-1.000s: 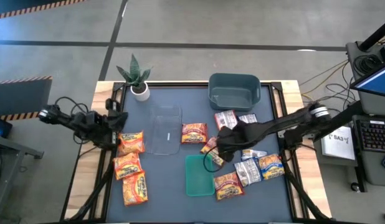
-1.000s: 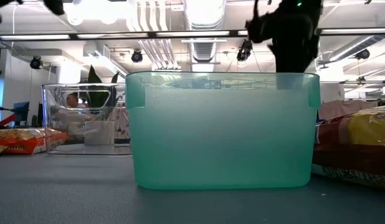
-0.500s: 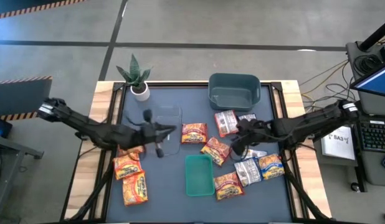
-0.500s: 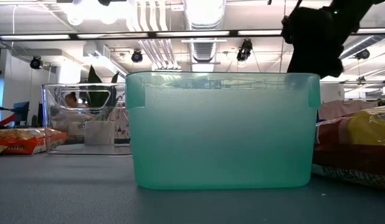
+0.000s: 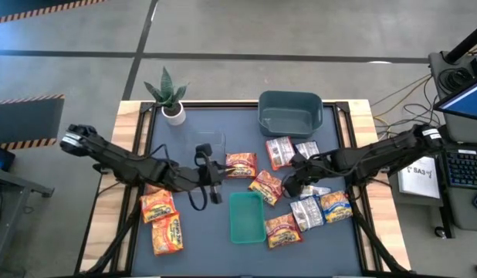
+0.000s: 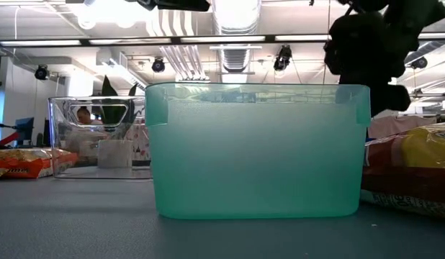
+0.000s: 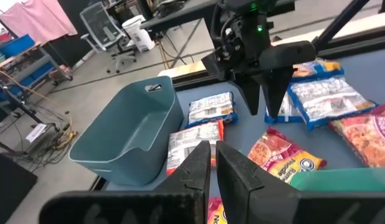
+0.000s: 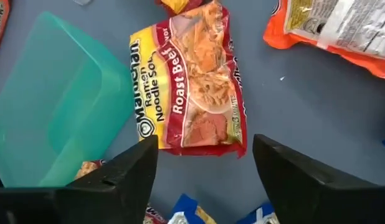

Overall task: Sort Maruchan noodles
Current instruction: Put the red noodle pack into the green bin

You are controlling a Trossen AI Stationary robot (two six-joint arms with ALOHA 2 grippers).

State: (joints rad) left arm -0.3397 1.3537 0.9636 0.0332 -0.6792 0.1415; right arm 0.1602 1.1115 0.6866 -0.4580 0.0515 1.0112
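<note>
Right tool (image 8: 205, 171) hangs with fingers spread wide and empty over your roast beef packet (image 8: 192, 84), which lies flat on the desk (image 8: 317, 112). Its long axis runs toward the tool. Left tool (image 7: 211, 165) is pinched closed, empty.

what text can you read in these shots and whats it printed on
"Maruchan": brand on the red and yellow noodle packet lying beside the green bin, right wrist view.
"Ramen Noodle Sou...": same packet; the last word is cut off by a fold.
"Roast Beef": flavour line on that packet.
A small line near its lower edge is too small to read.
Most print on the other packets and on the sheet beside the table is too blurred to read.
</note>
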